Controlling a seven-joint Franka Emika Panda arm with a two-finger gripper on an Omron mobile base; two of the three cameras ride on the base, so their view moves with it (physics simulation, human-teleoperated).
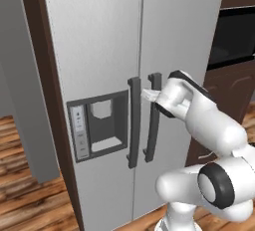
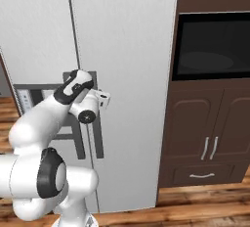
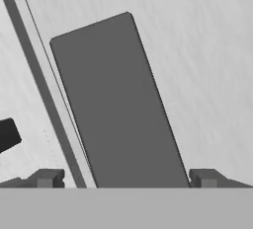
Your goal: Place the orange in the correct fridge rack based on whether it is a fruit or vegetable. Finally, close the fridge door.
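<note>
The fridge door [image 1: 184,36] is the plain brushed-silver right door, and it stands closed [image 2: 127,50]. Its dark vertical bar handle [image 1: 153,125] runs beside the seam between the two doors. My gripper [image 1: 149,94] is up against the upper part of this handle [image 2: 97,143]. In the hand view the gripper [image 3: 126,178] is open, and the handle [image 3: 118,104] lies between its two fingertips [image 3: 205,177]. The orange is out of view. The fridge rack is hidden behind the closed doors.
The left silver door [image 1: 94,36] carries a dark dispenser panel [image 1: 99,125] and its own bar handle [image 1: 133,123]. To the right of the fridge stand a built-in oven [image 2: 212,45] and brown cabinets [image 2: 210,138]. The floor [image 1: 30,205] is wood.
</note>
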